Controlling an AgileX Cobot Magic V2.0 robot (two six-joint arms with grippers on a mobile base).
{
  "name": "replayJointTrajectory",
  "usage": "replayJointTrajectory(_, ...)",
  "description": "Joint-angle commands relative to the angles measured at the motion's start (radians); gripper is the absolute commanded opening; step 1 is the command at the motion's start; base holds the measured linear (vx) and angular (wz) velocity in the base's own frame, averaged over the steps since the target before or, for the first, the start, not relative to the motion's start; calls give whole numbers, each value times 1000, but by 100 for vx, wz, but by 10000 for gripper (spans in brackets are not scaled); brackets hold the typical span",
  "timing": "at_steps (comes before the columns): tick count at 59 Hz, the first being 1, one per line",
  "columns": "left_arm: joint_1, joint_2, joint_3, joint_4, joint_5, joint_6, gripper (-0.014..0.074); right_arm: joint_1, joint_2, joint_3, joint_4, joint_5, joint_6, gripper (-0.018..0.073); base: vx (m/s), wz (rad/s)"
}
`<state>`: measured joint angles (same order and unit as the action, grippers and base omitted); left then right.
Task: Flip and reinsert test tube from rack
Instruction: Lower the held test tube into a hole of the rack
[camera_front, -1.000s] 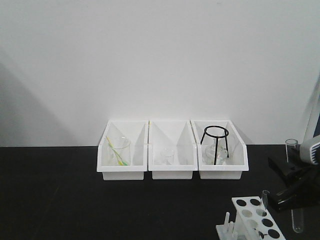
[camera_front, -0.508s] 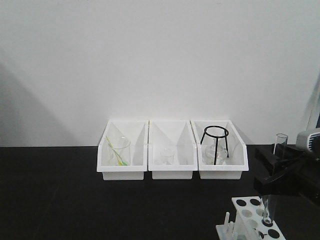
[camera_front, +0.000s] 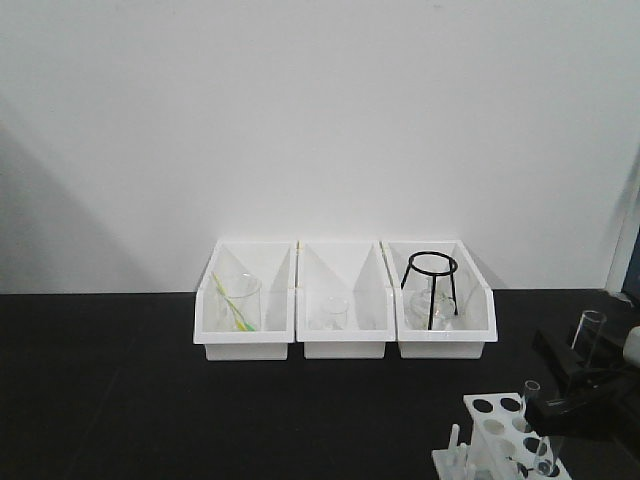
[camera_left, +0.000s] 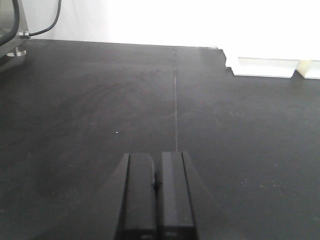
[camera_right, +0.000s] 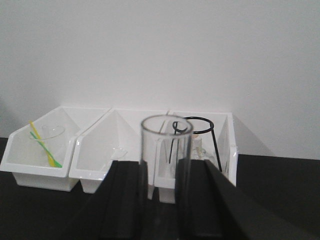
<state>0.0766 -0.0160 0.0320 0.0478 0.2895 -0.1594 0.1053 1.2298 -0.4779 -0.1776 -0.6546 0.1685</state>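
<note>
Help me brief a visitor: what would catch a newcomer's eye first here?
A row of three white bins sits by the wall, the right one holding a black tripod stand. At lower right, the right pincer grips a clear test tube, tilted, close to the white rack.

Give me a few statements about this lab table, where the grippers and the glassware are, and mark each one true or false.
1. The right gripper holds a test tube with its open rim up. True.
2. The left gripper is holding a beaker. False: it is shut on nothing, above the bare black table.
3. The black ring stand sits in the middle bin. False: it is in the rightmost bin of the front view.
4. A yellow and green stick stands in the beaker in the leftmost bin. True.
</note>
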Motion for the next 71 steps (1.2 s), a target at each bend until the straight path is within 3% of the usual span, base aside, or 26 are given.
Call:
replayJointTrajectory(1,-7,-11,0,-4,-87,0,-6,-6,-23,-29,18,-123,-31,-8,0,0)
replayJointTrajectory(37,-7,-11,0,-4,-87,0,-6,-3,226,-29,19,-311,-23,-8,0,0)
replayJointTrajectory(56,-7,-11,0,-4,-87,0,-6,-3,341,-29,-27,-330,-1,-3,0,0)
replayJointTrajectory(71,-7,-11,0,-4,-87,0,-6,-3,397,-26,-52,-320,49,97,0,0)
